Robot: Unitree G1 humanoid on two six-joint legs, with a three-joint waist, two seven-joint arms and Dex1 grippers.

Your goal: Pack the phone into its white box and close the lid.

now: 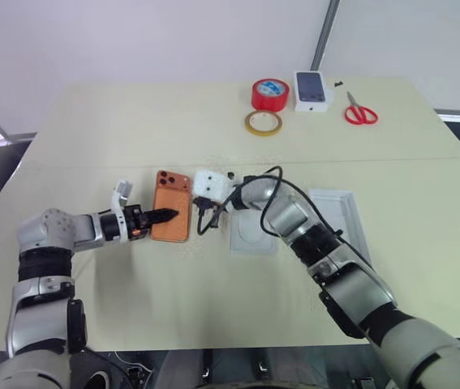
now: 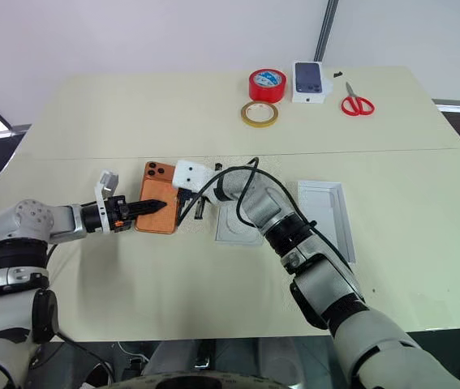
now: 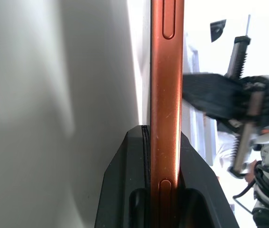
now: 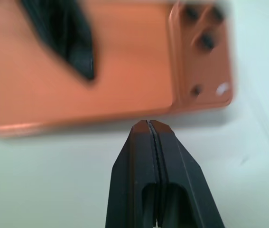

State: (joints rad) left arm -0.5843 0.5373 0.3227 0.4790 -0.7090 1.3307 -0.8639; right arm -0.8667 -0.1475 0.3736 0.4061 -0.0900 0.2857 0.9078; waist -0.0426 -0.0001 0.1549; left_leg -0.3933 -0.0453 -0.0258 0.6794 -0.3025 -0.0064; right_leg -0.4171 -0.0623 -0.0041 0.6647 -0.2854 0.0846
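The table (image 1: 92, 130) is bare across its left and near parts, so there is free room there; clutter sits only along the far edge: one red tape roll (image 1: 269, 93), one thin tape ring (image 1: 262, 122), one small box (image 1: 311, 91), one pair of scissors (image 1: 360, 112). One phone (image 1: 171, 206) lies mid-table, camera end away. The left gripper (image 1: 167, 215) clamps its near-left edge. The right gripper (image 1: 203, 215), fingers pressed together and holding nothing, hovers just beside the phone's right edge. One insert (image 1: 250, 235) and one lid (image 1: 339, 217) lie to the right.
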